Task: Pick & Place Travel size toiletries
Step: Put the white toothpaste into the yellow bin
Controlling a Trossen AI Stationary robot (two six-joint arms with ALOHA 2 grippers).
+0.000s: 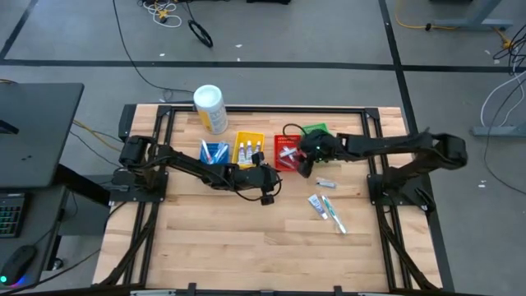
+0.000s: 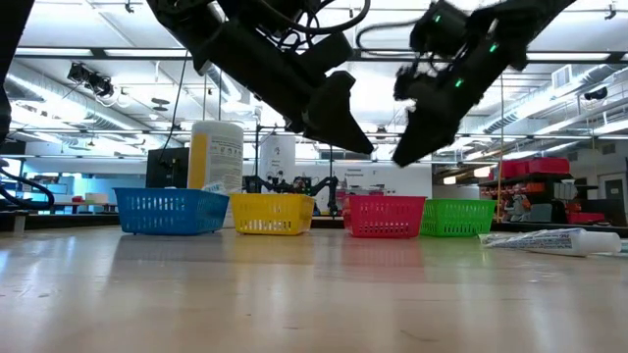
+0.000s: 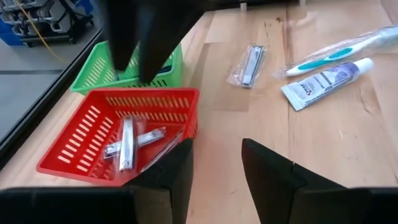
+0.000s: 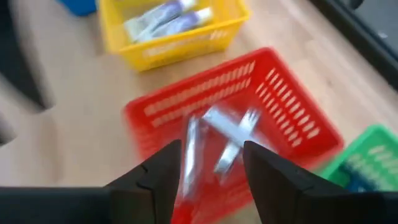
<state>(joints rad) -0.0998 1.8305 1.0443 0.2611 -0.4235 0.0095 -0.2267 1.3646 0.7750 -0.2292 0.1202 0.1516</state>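
The right hand [image 4: 208, 180] is hovering spread and empty above the red basket [image 4: 283, 118], where wrapped metal toiletries [image 4: 227, 140] are lying. The left hand [image 3: 214, 174] is waiting spread beside that basket, over the desk [image 3: 348, 149].

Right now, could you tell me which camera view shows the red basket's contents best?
The left wrist view: the red basket lies open, with wrapped metal clippers sharp inside. The right wrist view blurs them, the high view shows them tiny, and the low view shows only its wall.
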